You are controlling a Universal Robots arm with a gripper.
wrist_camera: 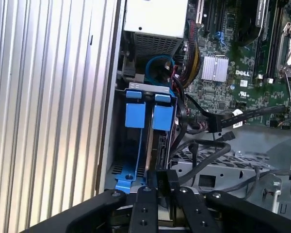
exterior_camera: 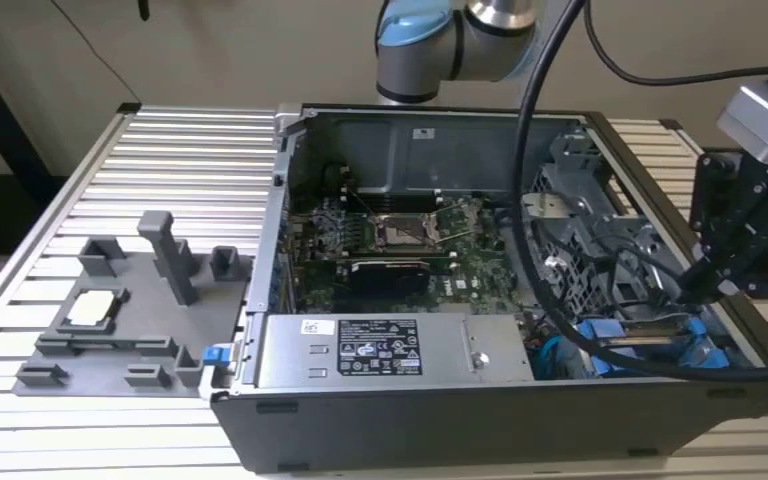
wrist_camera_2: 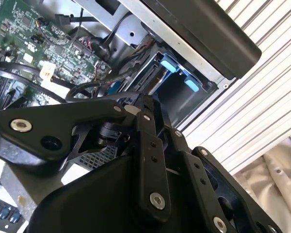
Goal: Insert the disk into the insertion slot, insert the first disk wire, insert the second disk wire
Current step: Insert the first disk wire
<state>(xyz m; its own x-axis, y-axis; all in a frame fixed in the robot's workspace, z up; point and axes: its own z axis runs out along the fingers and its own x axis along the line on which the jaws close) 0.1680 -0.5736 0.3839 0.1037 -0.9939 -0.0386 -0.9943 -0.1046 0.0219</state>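
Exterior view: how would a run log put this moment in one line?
black robot gripper | over blue-railed grey metal insertion slot | inside open dark computer case

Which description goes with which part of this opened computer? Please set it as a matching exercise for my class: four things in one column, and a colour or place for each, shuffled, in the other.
Things
1. power-supply box
2. processor socket
3. grey fixture plate
4. insertion slot

Descriptions
A. lies on the slatted table, at the exterior view's left
B. edged with blue plastic rails
C. square and silver, on the green board
D. long grey metal, bearing a white sticker

Pairs: 1-D, 2-C, 3-A, 4-B
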